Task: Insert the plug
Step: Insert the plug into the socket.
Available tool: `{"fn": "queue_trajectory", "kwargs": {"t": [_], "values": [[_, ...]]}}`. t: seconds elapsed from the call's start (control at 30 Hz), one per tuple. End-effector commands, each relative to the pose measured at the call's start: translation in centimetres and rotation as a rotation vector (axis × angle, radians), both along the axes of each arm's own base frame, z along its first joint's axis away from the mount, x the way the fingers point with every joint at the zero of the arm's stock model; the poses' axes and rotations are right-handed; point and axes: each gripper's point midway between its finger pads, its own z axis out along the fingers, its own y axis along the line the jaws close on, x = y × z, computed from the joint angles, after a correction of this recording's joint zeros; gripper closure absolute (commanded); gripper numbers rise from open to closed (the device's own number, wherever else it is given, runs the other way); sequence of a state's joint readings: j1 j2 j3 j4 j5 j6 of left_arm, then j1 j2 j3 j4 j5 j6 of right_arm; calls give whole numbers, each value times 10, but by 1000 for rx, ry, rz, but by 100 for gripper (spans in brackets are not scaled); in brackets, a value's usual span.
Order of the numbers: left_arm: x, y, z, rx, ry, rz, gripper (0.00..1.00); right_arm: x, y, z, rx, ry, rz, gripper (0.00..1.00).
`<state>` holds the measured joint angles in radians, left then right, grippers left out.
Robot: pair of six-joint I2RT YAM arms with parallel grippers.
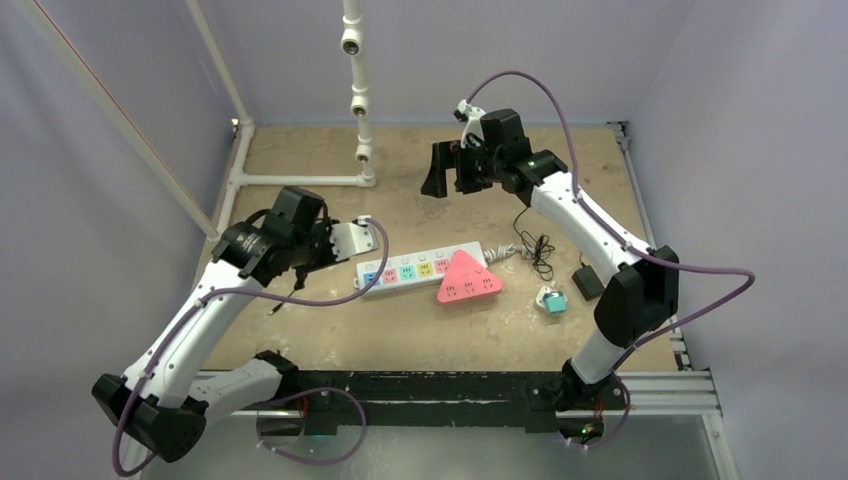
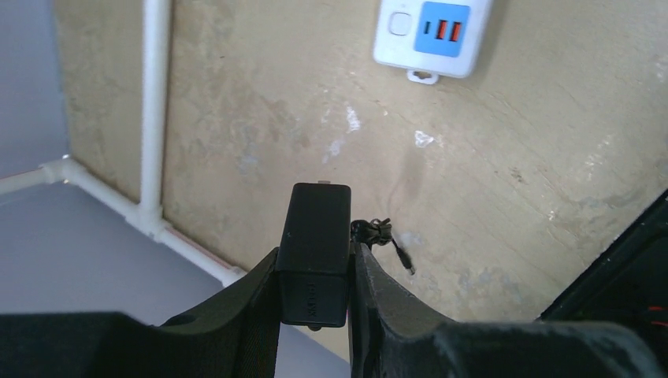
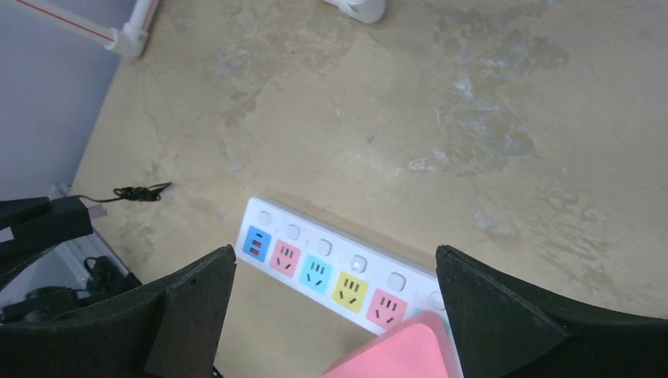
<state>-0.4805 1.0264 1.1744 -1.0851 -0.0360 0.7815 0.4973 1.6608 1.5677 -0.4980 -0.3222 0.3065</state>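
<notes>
A black rectangular plug [image 2: 317, 228] is clamped between the fingers of my left gripper [image 2: 315, 246], which is shut on it. That gripper [image 1: 343, 244] hovers just left of the white power strip [image 1: 425, 268], whose blue end socket [image 2: 441, 27] shows ahead of the plug. The strip carries several coloured sockets [image 3: 315, 272]. My right gripper [image 1: 450, 168] is raised over the back of the table. Its fingers [image 3: 197, 299] are spread wide open with nothing between them, and it looks down on the strip.
A pink triangular adapter [image 1: 467, 278] sits on the strip's right part. To the right lie a tangled black cable [image 1: 535, 250], a black adapter [image 1: 587, 282] and a teal-and-white plug [image 1: 551, 300]. A small coiled cable [image 2: 378, 232] hangs from the plug in the left gripper. White pipe frame [image 1: 300, 180] stands behind.
</notes>
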Motion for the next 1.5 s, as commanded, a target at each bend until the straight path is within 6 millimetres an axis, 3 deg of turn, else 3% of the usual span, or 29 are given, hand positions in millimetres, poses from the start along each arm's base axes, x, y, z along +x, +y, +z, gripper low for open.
{"fn": "queue_trajectory", "kwargs": {"t": [0.0, 0.13, 0.3, 0.57, 0.73, 1.27, 1.47], "values": [[10, -26, -24, -30, 80, -122, 100, 2, -16, 1, -71, -39, -50, 1], [14, -43, -67, 20, 273, -225, 100, 11, -30, -18, -140, -18, -108, 1], [35, -62, -90, 45, 349, -293, 100, 16, -41, -33, -179, 5, -140, 1], [44, -100, -101, 49, 378, -409, 100, 21, -48, -52, -219, 28, -153, 1], [44, -113, -109, 49, 415, -449, 100, 23, -46, -65, -228, 52, -140, 3], [37, -137, -120, 11, 444, -357, 100, 16, -44, -78, -222, 84, -123, 5], [39, -136, -129, 44, 429, -322, 100, 14, -44, -77, -217, 86, -118, 5]]}}
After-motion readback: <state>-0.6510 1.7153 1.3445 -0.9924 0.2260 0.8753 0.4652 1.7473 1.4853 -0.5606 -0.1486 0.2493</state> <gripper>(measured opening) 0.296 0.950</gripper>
